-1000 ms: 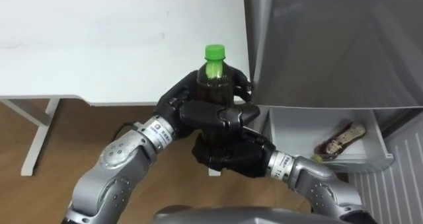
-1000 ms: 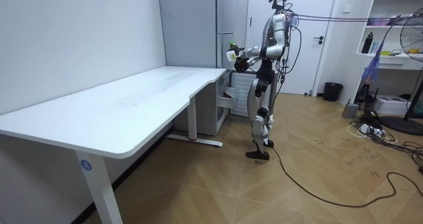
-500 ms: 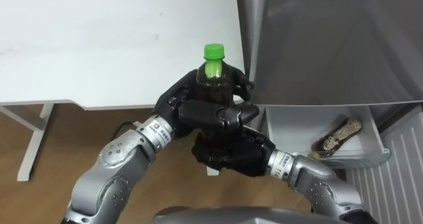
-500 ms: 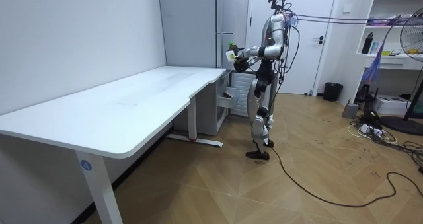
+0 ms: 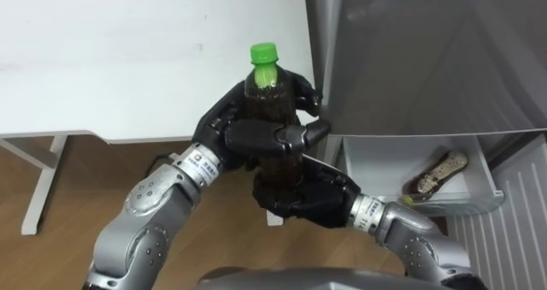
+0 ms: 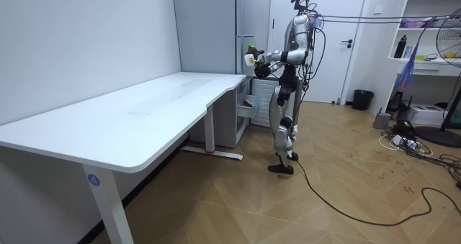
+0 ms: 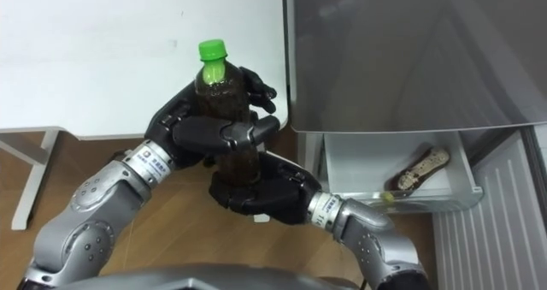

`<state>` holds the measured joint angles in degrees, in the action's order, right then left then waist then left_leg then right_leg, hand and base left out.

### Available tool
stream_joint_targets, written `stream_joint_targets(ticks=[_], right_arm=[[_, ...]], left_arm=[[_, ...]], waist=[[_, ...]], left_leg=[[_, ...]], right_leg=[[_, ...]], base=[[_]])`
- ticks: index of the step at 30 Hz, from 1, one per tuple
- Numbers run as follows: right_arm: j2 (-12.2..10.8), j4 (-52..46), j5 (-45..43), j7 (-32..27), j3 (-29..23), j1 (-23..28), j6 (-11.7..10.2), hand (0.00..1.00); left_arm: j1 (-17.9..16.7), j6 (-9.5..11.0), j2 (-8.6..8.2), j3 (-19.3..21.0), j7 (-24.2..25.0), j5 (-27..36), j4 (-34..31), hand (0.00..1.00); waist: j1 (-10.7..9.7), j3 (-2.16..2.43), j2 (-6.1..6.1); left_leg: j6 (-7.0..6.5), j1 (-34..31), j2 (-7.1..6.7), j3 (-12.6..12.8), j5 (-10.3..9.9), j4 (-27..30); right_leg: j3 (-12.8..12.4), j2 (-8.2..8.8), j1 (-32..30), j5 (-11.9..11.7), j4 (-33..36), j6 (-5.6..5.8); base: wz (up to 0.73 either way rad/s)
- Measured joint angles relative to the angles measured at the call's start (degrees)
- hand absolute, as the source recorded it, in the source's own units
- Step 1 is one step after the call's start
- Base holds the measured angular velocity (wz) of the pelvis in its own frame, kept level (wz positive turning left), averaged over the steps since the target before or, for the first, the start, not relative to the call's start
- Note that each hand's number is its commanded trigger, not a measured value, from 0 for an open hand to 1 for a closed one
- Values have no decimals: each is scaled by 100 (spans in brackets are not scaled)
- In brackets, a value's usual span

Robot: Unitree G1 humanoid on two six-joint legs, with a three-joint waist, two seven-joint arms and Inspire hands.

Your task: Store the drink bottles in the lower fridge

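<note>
I hold a dark drink bottle (image 5: 269, 97) with a green cap (image 5: 263, 53) upright in front of my chest. My left hand (image 5: 248, 136) wraps round its middle, thumb across the front. My right hand (image 5: 299, 194) cups its bottom from below, fingers curled round the base. The same bottle (image 7: 220, 110) shows between left hand (image 7: 201, 136) and right hand (image 7: 256, 192). In the room view I stand beside the grey fridge (image 6: 216, 28) with the bottle (image 6: 250, 57) raised. The lower fridge drawer (image 5: 410, 206) stands pulled out at the lower right.
A white desk (image 5: 128, 59) lies to my left, its edge close to the fridge's grey door (image 5: 427, 59). A brownish drink bottle lies in the open drawer. Wooden floor (image 5: 51, 230) shows below the desk, with a desk leg (image 5: 43, 183).
The bottle has risen a little in both hands and shifted slightly left. The left hand's grip sits slightly lower on it.
</note>
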<state>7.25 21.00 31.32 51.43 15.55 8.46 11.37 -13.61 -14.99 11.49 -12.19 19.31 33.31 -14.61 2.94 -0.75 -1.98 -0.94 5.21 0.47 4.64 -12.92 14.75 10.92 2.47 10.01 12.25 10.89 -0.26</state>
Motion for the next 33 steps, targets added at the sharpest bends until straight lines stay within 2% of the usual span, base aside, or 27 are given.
stream_joint_targets(ticks=[17,18,19,28,33], right_arm=[[-30,0,-7,-5,2,-2,62,100],[-30,0,-7,-5,2,-2,62,100],[-30,0,-7,-5,2,-2,62,100],[-37,0,-33,-38,7,-5,51,100],[-35,0,-118,-66,2,-6,45,100]], left_arm=[[0,0,-7,-1,41,-14,0,0],[0,0,-7,-1,41,-14,0,33],[0,0,-7,-1,41,-14,0,100],[0,0,-17,-1,40,-53,0,100],[1,0,-24,-1,89,-156,-1,100]], waist=[[-9,-3,-18],[-9,-3,-20],[-9,-4,-25],[6,-3,-32],[-4,-23,1]], left_leg=[[0,10,1,0,-1,-14],[0,11,1,0,0,-15],[0,13,1,0,0,-20],[0,44,0,-3,0,-44],[0,52,-1,-4,-1,-31]], right_leg=[[-4,0,-1,0,4,0],[-4,0,-1,0,4,0],[-4,0,-1,0,4,0],[-13,-2,38,0,1,0],[-15,-3,77,0,-6,0]], base=[[0],[0],[0],[0],[0]])
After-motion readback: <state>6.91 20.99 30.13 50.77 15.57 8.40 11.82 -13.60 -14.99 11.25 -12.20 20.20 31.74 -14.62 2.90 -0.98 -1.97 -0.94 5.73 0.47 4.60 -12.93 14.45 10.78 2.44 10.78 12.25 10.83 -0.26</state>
